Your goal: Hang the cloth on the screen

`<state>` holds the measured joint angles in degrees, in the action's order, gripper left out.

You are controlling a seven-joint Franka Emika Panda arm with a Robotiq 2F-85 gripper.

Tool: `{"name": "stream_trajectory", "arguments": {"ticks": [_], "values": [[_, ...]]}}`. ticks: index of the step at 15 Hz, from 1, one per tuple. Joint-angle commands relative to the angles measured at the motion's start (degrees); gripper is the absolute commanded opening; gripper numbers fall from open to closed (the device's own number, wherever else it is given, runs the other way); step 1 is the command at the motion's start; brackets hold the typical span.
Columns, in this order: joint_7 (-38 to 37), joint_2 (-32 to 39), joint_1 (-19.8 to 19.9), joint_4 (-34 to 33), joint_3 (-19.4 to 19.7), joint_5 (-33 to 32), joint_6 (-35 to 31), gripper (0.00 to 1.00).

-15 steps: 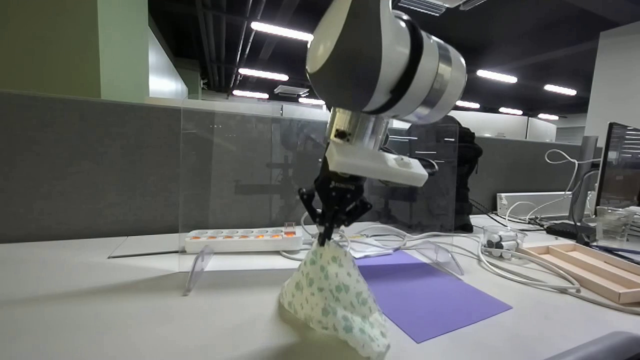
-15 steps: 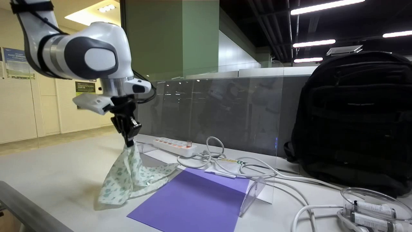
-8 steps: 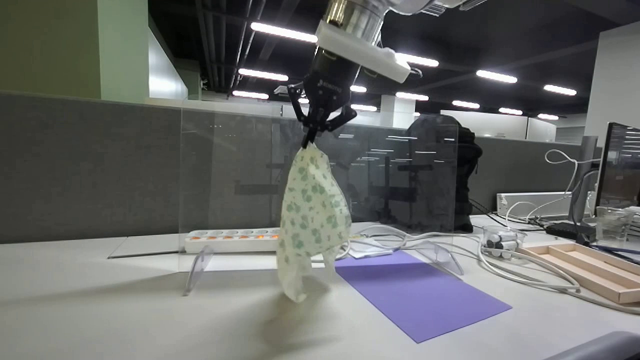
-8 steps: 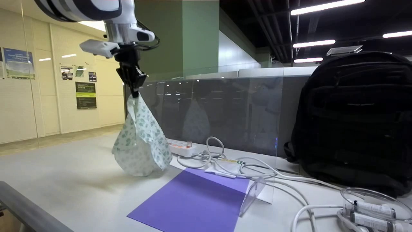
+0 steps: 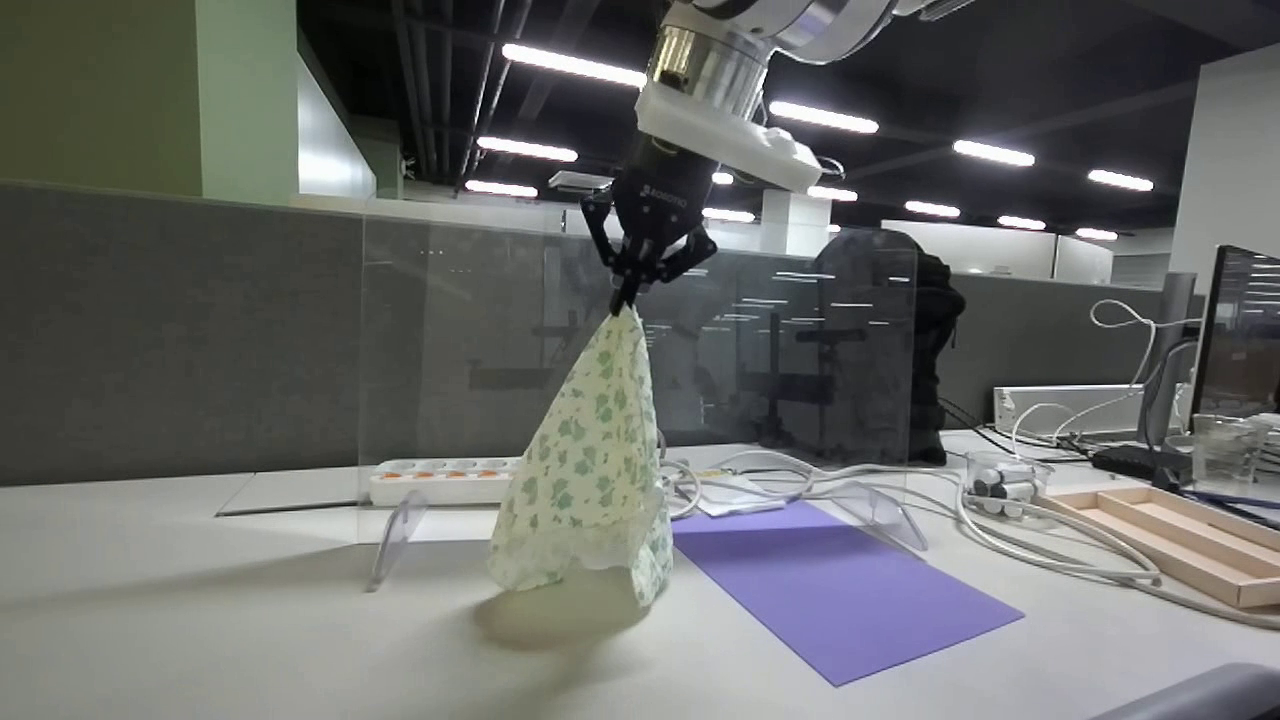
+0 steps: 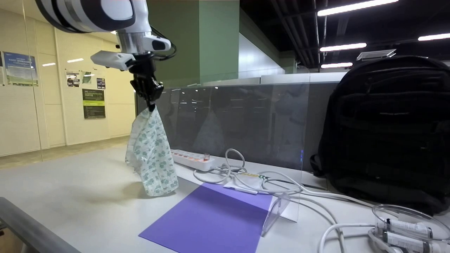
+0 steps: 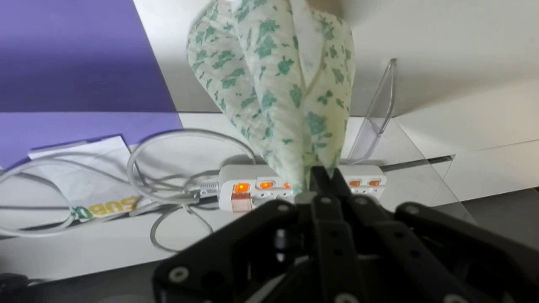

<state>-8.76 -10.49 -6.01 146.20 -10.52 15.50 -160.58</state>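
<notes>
Screen toward the far edge of the bench, cloth before it.
In an exterior view, the power strip lies between screen and far edge, the backpack right of it at that edge; paper sheet right of the cloth, tray farther right.

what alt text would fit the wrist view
Black fingers pinch a green-patterned white cloth that hangs in folds. Below are a partly hidden power strip, looped cables, a purple sheet and one clear screen foot.
</notes>
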Motion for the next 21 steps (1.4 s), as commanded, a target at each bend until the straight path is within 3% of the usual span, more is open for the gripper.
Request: {"name": "stream_trajectory", "arguments": {"ticks": [1, 5, 13, 18, 21], "values": [[-1.94, 0.66, 1.51, -2.27, 0.89, -6.48, -4.14, 0.00], [-4.52, 0.84, 5.96, -6.50, -0.65, -14.32, -6.55, 0.00], [-9.55, 0.99, 11.09, -17.82, -4.34, -23.67, -6.91, 0.00], [-17.34, 1.19, 17.47, -23.84, -7.71, -33.98, -8.38, 0.00], [-26.74, 1.15, 23.19, -27.93, -11.18, -42.47, -6.22, 0.00]]}}
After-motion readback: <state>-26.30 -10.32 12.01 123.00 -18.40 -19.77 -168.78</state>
